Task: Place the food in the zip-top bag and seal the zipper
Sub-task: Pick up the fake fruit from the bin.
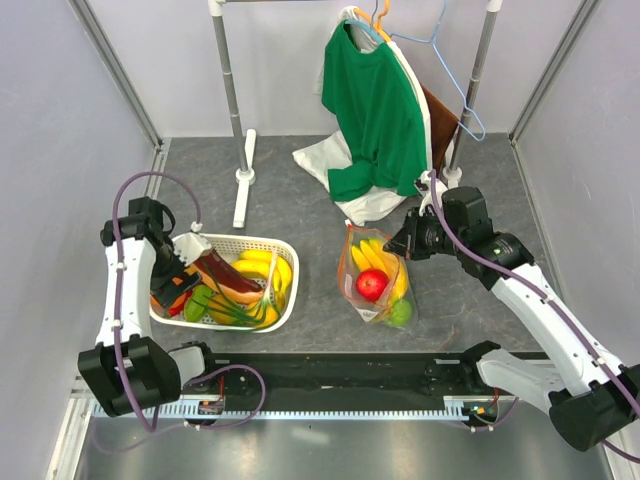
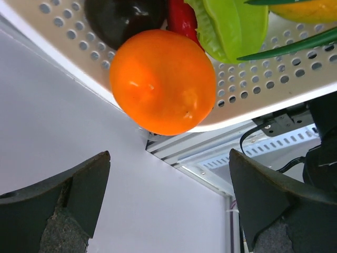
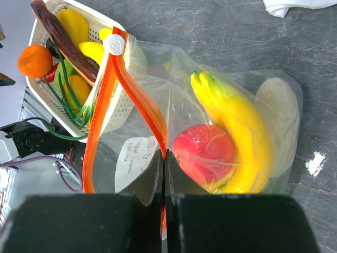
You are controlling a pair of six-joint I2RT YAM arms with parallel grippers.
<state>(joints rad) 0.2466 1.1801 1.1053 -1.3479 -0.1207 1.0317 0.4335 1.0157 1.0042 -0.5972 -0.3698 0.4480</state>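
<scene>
Zip-top bag (image 1: 372,280), zipper (image 3: 97,126) clamped between right jaws, left jaws apart, near orange (image 2: 163,81) at basket (image 2: 295,79) edge

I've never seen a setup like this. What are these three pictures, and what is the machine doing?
These are two robot arms bolted to a table. One picture looks down from above; the other two come from cameras on the wrists. On the table lie a white basket of toy food and a zip-top bag holding bananas, a red apple and a lime. The right arm's fingers are shut on the bag's orange-red zipper. The left arm's fingers are open and empty, facing an orange at the basket's rim.
</scene>
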